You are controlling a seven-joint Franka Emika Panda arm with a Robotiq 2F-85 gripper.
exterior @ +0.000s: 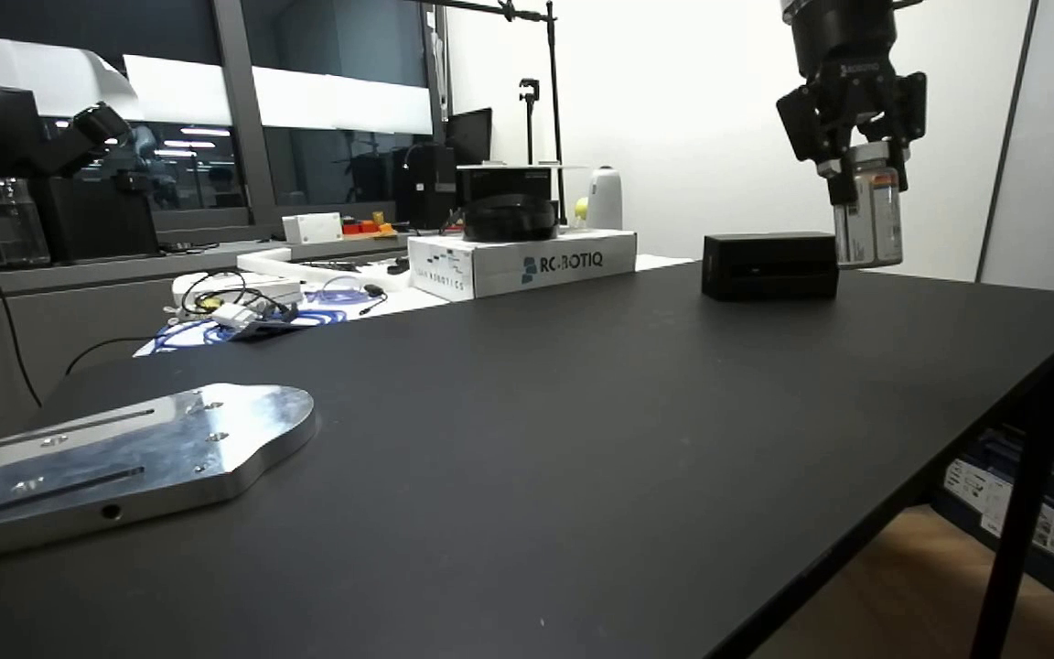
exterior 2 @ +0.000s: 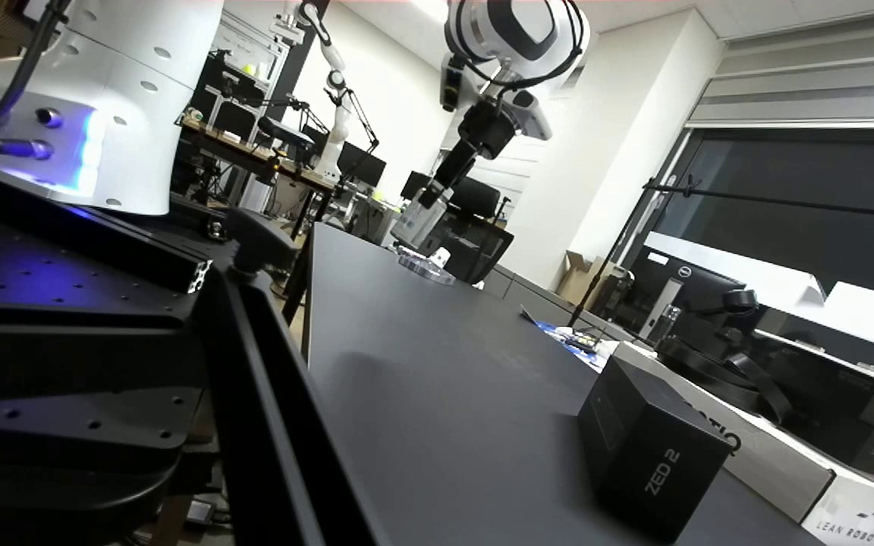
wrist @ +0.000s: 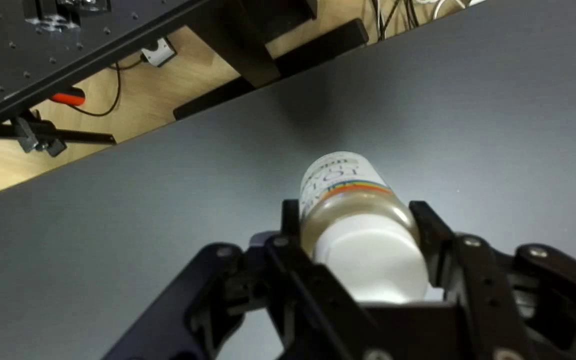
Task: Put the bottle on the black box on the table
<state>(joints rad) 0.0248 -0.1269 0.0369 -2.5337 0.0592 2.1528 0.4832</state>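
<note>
Holding the bottle (exterior: 873,218) up off the table (exterior: 536,439) in the gripper (wrist: 360,222), with cap uppermost and nearly upright. Above the table, with the long edge nearest the robot base (exterior 2: 122,106) showing beyond it in the wrist view. Wrapped in a pale label with a rainbow stripe; impossible to tell how full. In an exterior view, well apart from the black box (exterior 2: 657,444).

Near one corner, find that black box resting flat on the table, lettered ZED 2 on an end face, with contents hidden. Close by, along the long edge opposite the robot base, find a white box (exterior: 527,264) with ROBOTIQ in dark print, likewise with contents hidden, bearing a round black object (exterior: 510,220) on top. Toward the corner at the other end of that same long edge, find a metal plate (exterior: 161,444) lying flat.

As for the grip: pinching the bottle with the fingers (wrist: 430,227), one to each side, around the shoulder just below the cap, as seen in the wrist view. Parted by about the width of the bottle and pressed against it. Touching the bottle alone, clear of the table and black box.
</note>
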